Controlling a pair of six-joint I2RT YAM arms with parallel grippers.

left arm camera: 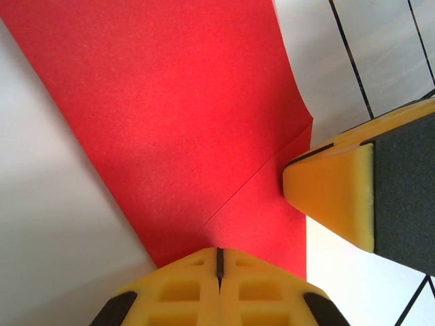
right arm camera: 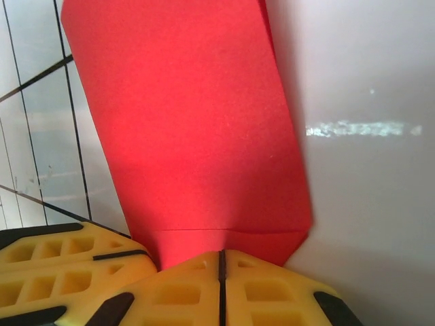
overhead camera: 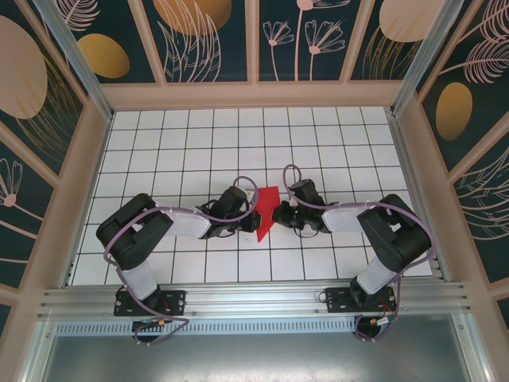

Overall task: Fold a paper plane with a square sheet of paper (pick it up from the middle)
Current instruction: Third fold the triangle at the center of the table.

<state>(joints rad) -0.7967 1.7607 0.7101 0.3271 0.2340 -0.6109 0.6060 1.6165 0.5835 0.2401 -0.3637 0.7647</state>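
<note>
The red square sheet of paper is folded, with creases showing, and sits between the two gripper tips at mid-table. In the left wrist view the paper runs into my left gripper, whose jaws are shut on its edge. One yellow finger of the right gripper presses in from the right. In the right wrist view my right gripper is shut on the paper just below a fold line. The left gripper's fingers lie beside it at lower left. From above, the left gripper and right gripper face each other. A finished paper plane is out of view.
The white grid-tiled table stretches behind the grippers. Wooden walls with dark floral panels close in the back and both sides. A metal rail carries both arm bases at the near edge.
</note>
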